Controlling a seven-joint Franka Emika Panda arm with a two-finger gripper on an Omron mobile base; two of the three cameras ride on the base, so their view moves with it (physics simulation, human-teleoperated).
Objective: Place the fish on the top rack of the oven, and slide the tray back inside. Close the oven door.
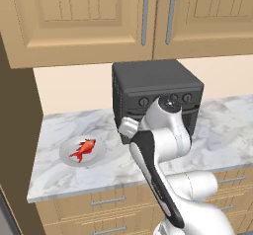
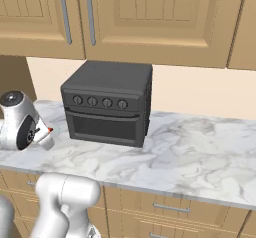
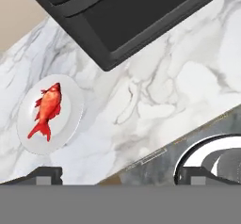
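Note:
The fish [image 1: 84, 149] is small and red-orange and lies on a round pale plate [image 1: 100, 154] at the left of the marble counter. The hand view looks down on the fish [image 3: 45, 109] on that plate [image 3: 71, 124]. My gripper [image 3: 121, 176] hangs over the counter's front edge, to the right of the plate and apart from it. Its dark fingertips [image 3: 44, 175] stand wide apart with nothing between them, so it is open. The oven, with its top rack, tray and oven door, is at the back of the counter.
The dark grey four-knob toaster oven [image 1: 153, 88] [image 2: 107, 102] stands shut at the back of the counter [image 2: 190, 152], just right of the plate. Wooden wall cabinets [image 1: 89, 17] hang above, drawers [image 2: 170, 209] run below, and a tall brown panel [image 1: 15, 130] bounds the counter's left end.

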